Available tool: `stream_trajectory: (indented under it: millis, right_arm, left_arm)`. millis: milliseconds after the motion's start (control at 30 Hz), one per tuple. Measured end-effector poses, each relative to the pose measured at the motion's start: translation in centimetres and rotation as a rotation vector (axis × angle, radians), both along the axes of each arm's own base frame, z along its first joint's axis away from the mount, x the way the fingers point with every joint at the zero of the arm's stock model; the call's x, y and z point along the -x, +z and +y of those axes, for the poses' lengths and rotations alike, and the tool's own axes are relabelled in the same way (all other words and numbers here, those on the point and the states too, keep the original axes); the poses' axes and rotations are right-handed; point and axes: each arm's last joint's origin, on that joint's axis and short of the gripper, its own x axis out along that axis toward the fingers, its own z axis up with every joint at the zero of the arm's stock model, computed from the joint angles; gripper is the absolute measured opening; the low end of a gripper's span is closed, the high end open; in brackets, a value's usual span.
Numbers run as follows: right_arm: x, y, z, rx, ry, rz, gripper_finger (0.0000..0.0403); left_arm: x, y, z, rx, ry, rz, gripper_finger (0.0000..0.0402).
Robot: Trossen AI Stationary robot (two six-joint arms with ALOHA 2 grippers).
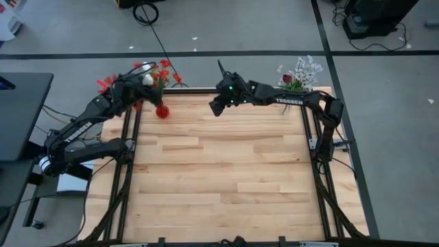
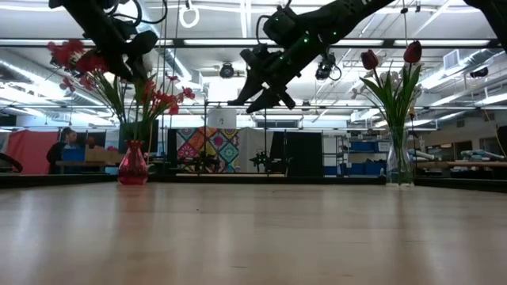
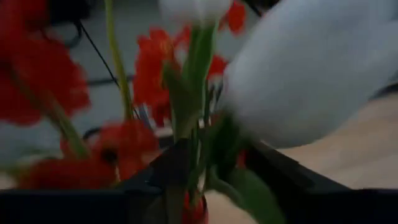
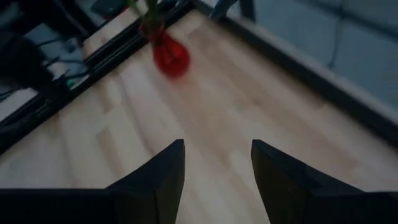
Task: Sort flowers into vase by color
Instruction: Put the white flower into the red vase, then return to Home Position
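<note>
From above, the left pincer [image 1: 145, 81] lets go of a white tulip [image 1: 147, 79] over the red vase [image 1: 162, 111] at eleven o'clock; the right pincer [image 4: 216, 165] hangs apart. Its wrist view alone shows this.

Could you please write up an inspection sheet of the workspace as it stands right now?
Surface: wooden table, bare across its middle.
Job's things: red vase with red flowers at the far left corner; clear vase with maroon tulips and white sprigs at the far right corner.
Clutter: nothing seen.
Grippers: left gripper letting go of a white tulip stem above the red vase; right gripper open, empty, raised over the table's far middle.
Cables: black cable on the floor beyond the table.
Surroundings: open workshop; a person sits far behind.
</note>
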Motion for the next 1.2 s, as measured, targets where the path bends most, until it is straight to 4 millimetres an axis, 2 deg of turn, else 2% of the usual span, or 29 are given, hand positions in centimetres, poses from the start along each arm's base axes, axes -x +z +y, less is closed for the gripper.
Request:
stream_trajectory:
  millis: [233, 300, 400, 533, 700, 900, 967, 1100, 1200]
  right_arm:
    - [1.4, -1.0, -0.6, -0.237, 0.099, 0.069, 0.0191]
    - [1.9, -0.7, -0.6, -0.249, 0.134, 0.070, 0.0188]
    - [2.4, 1.2, 0.0, -0.229, 0.175, 0.016, 0.0182]
    - [3.6, 4.2, 1.0, -0.177, 0.217, -0.053, 0.0171]
    - [5.5, 7.8, 1.9, -0.103, 0.238, -0.140, 0.0165]
    - [7.2, 10.1, 2.5, -0.057, 0.245, -0.197, 0.0165]
    - [7.6, 10.7, 2.9, -0.042, 0.267, -0.214, 0.0165]
    - [8.8, 12.9, 4.4, 0.095, 0.343, -0.261, 0.0162]
    - [10.3, 15.4, 5.9, 0.238, 0.319, -0.327, 0.0147]
  left_arm:
    - [0.4, -1.4, -1.0, 0.223, -0.081, 0.001, 0.0211]
    - [0.5, -1.4, -1.4, 0.264, -0.093, -0.040, 0.0214]
    - [0.2, -0.8, -1.9, 0.250, -0.124, -0.066, 0.0211]
    - [0.1, 1.6, -2.4, 0.163, -0.187, -0.070, 0.0200]
    - [0.8, 5.6, -2.9, 0.009, -0.204, -0.077, 0.0197]
    - [1.5, 10.1, -3.5, -0.153, -0.249, -0.077, 0.0197]
    - [1.4, 12.0, -3.7, -0.222, -0.327, -0.100, 0.0197]
    - [0.9, 15.7, -4.3, -0.415, -0.630, -0.222, 0.0194]
    - [-0.6, 16.9, -4.4, -0.515, -0.817, -0.306, 0.0180]
